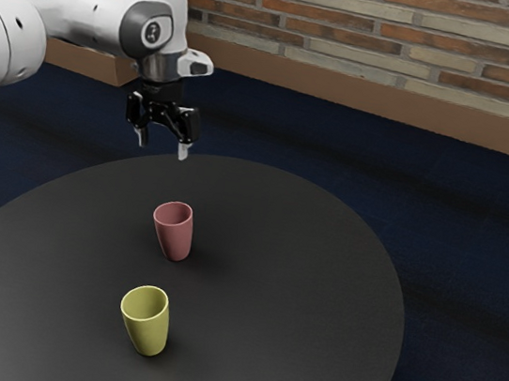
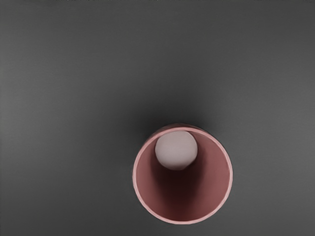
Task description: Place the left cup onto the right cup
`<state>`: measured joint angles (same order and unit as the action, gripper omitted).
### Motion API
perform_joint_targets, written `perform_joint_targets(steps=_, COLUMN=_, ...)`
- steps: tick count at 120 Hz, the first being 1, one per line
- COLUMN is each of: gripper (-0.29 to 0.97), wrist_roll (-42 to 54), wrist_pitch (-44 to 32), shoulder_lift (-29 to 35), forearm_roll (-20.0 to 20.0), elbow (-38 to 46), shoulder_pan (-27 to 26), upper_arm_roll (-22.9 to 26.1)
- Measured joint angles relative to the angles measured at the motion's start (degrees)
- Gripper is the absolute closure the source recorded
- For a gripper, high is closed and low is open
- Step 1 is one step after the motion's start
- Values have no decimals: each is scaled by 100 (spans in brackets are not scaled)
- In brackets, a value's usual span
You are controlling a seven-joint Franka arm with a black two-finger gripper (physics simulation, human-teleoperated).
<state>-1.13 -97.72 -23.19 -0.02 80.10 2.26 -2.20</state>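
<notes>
here round black table [image 1: 317,285], brick wall [image 1: 400,31] behind

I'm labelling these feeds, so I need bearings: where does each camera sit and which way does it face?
Exterior view: beside the white arm, looking down across the black table at the pink cup and yellow-green cup; the arm and open gripper enter from its left.
Wrist view: on the hand, facing down into the pink cup.
Shared: the pink cup and the table.
</notes>
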Motion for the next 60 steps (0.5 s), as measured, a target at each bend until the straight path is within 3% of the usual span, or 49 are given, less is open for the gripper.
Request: perform_joint_targets(steps=60, gripper=0, wrist_roll=-162, wrist_pitch=-469, shoulder_lift=-112, forearm_roll=-80, elbow=368, shoulder_pan=46, upper_arm_roll=-17)
